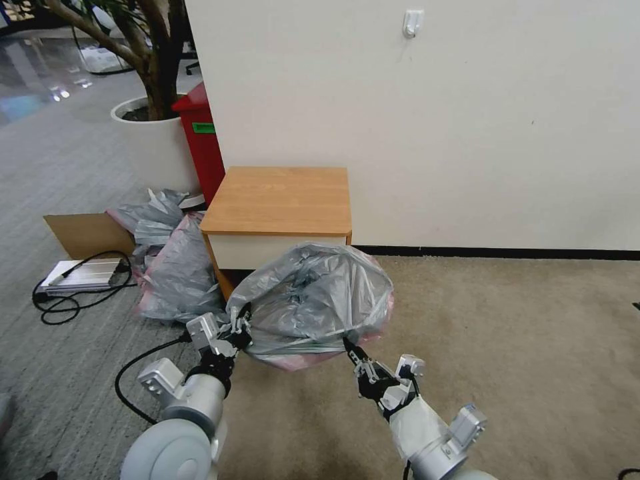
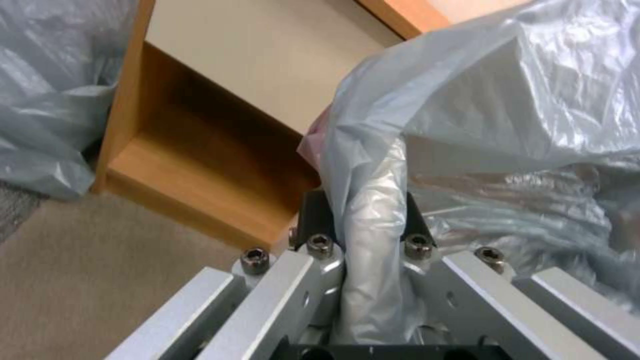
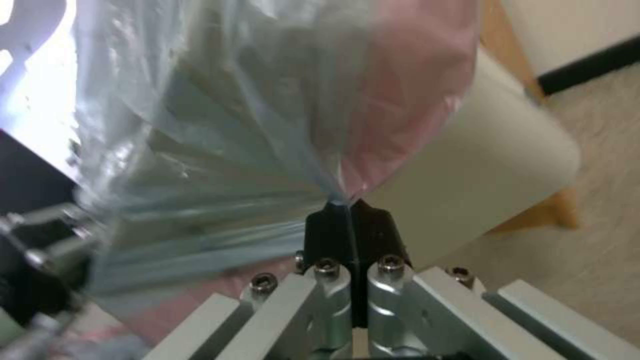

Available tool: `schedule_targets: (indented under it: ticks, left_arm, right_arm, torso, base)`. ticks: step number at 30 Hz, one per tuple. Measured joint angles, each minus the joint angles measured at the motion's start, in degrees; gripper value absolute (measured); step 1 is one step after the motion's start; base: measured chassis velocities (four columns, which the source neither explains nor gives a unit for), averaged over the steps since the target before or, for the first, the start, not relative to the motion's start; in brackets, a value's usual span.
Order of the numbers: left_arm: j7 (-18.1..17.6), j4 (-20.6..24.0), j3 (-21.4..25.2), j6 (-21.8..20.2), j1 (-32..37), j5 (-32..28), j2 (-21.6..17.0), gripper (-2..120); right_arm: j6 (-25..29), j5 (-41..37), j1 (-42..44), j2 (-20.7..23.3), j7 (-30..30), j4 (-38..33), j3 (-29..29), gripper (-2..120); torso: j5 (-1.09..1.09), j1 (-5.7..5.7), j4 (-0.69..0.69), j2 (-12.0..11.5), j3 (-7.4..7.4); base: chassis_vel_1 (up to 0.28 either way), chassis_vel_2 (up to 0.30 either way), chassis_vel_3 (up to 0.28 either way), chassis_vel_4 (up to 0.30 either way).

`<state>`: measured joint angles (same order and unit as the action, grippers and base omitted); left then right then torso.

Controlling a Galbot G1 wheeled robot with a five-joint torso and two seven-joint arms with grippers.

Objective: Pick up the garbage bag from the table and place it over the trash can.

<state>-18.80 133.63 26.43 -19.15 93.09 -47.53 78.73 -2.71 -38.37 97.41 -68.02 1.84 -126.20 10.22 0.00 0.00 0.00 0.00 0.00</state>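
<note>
Head view: bag [image 1: 310, 300] hanging stretched btwn both grippers, in front of table [image 1: 277, 198], covering lower part of white drawer front. Mouth held open upward, grey inside visible, pink rim showing along bottom edge and at right side. Not touching table top as far as visible.

Left gripper [image 1: 239, 327] pinching bag's left edge, low, just in front of table's left front corner. Left wrist view: fingers [image 2: 313, 220] clamping on a bunched fold of bag [image 2: 493, 100], plastic running down btwn them; table's lower shelf [image 2: 193, 170] sitting just behind, carpet [image 2: 87, 270] below.

Right gripper [image 1: 349, 347] gripping bag's lower right edge, well out from table front. Right wrist view: black fingertips [image 3: 327, 230] pressing together on a thin gathered point of bag [image 3: 253, 110], pink rim fanning out just above. White can sitting beside/behind bag there.

Can: not locating it in head view; bag likely blocking.

Left of table: heap of grey bags [image 1: 170, 267] lying on floor, touching table's side; cardboard sheet [image 1: 87, 233] leaning behind it, red bin [image 1: 200, 143] and white planter [image 1: 157, 143] standing farther back by wall. Black cable [image 1: 73, 300] looping on floor near a flat silver device [image 1: 83, 273].
</note>
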Motion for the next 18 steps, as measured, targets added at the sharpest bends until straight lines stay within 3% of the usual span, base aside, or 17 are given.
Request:
schedule_targets:
  ticks: [3, 5, 7, 13, 16, 18]
  left_arm:
    - [-0.9, 0.1, 0.2, -1.1, 0.0, -0.4, 0.1, 4]
    - [-1.1, 0.1, 0.3, -1.3, 0.0, -0.4, 0.1, 4]
    - [-1.8, -0.2, 0.6, -2.0, 0.0, -0.7, -0.1, 4]
    - [-2.5, -0.6, 1.0, -2.5, -0.4, -1.3, -0.5, 4]
    - [-2.9, -1.3, 1.4, -2.7, -0.8, -1.5, -1.0, 4]
    - [-2.9, -1.6, 1.4, -2.7, -0.9, -1.5, -1.1, 4]
  right_arm:
    - [1.7, 14.6, 1.4, 0.5, -0.3, 1.4, 1.1, 17]
    - [2.0, 17.1, 2.0, 0.6, -0.3, 1.4, 1.3, 20]
    - [2.1, 23.8, 4.4, 0.5, 0.0, -0.1, 2.1, 32]
    - [1.4, 30.7, 7.4, 0.7, -2.2, -3.6, 4.1, 48]
    - [2.5, 35.7, 10.1, 1.9, -8.6, -6.6, 6.9, 63]
    - [3.0, 36.3, 10.7, 2.2, -10.4, -7.5, 8.2, 67]
  torso:
    - [0.0, 0.0, 0.0, 0.0, 0.0]
    - [0.0, 0.0, 0.0, 0.0, 0.0]
    - [-0.01, 0.0, 0.0, 0.0, 0.0]
    - [-0.01, 0.0, 0.0, 0.0, 0.0]
    - [0.0, 0.0, 0.0, 0.0, 0.0]
    - [-0.01, 0.0, 0.0, 0.0, 0.0]
  base:
    - [0.0, 0.0, 0.0, 0.0]
    - [0.0, 0.0, 0.0, 0.0]
    - [0.0, 0.0, 0.0, 0.0]
    - [0.0, 0.0, 0.0, 0.0]
    - [0.0, 0.0, 0.0, 0.0]
    - [0.0, 0.0, 0.0, 0.0]
